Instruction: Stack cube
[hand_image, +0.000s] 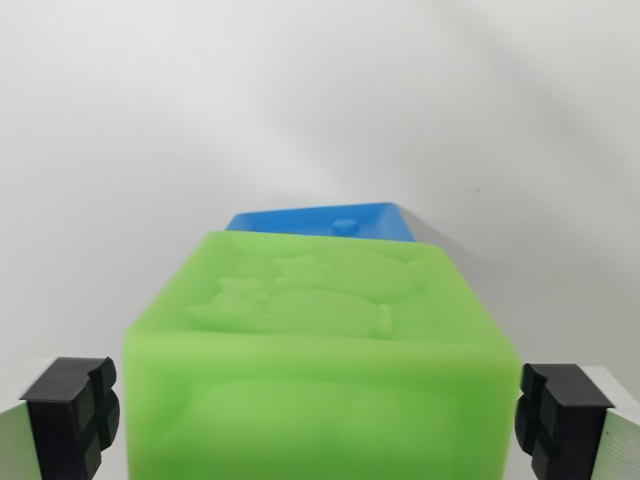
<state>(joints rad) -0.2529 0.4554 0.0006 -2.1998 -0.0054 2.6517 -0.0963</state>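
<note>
a bare test bench or lab setup, judging by the plain, featureless white surface (320, 110) all around.

No readable text anywhere, honestly. The green cube (320, 350) in the frame's center just has a raised animal-like relief, no letters.

Near cube (320, 360) between finger pads (72, 412), gaps both sides. Far cube (320, 218) directly behind it, mostly hidden, on table (300, 100).
</note>
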